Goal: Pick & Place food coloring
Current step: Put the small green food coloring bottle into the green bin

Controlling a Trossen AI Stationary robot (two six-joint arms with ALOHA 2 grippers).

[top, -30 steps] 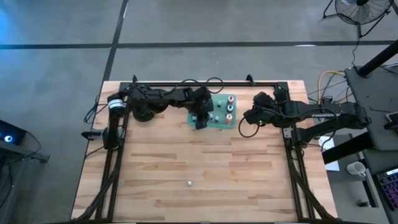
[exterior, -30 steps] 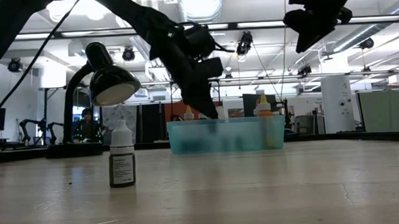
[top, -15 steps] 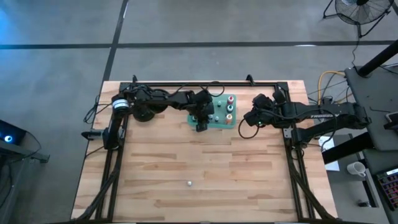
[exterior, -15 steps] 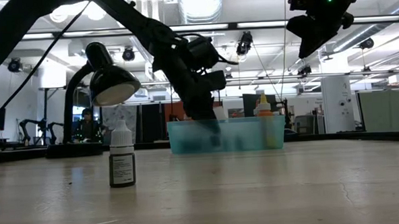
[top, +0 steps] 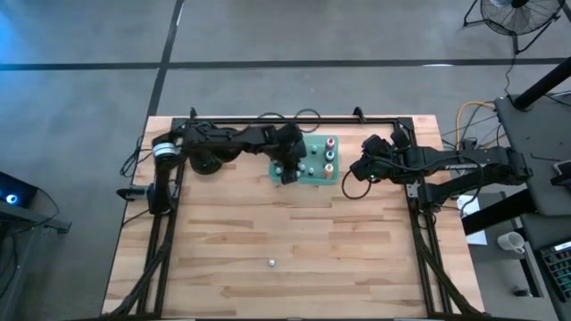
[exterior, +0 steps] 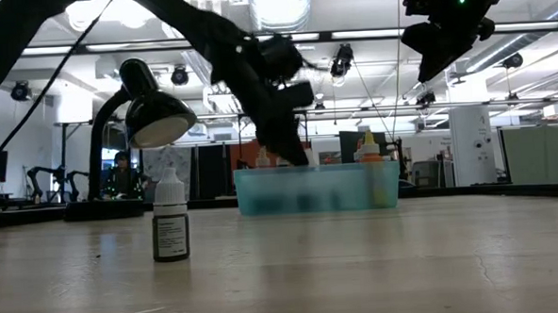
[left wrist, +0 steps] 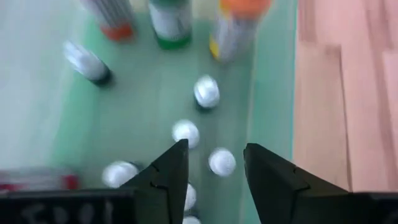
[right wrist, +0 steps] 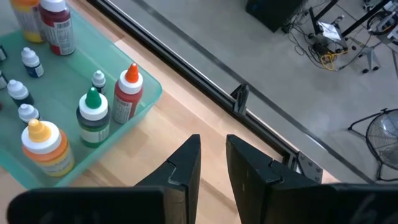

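Note:
The green tray [top: 317, 172] sits at the table's far middle and holds food coloring bottles. Orange-, green- and red-marked ones [left wrist: 233, 25] stand upright, with several small white-topped ones [left wrist: 186, 132]. My left gripper [left wrist: 214, 146] hangs open over the tray's near left part [top: 287, 175], slanting down. One white-topped bottle [left wrist: 222, 161] stands in the tray below the gap, untouched. My right gripper [right wrist: 213, 140] waits shut to the right of the tray [top: 351, 174], above the table. One more small bottle [exterior: 170, 221] stands upright alone near the front edge [top: 271, 263].
A black desk lamp [exterior: 150, 110] stands at the far left, beside my left arm. A black rail [top: 294, 119] runs along the far edge. Bare wooden tabletop [top: 294, 223] lies between the tray and the lone bottle.
My left gripper dipped down into the tray's near left part, then rose again to just above the tray's rim. The lone bottle at the front has stayed where it was.

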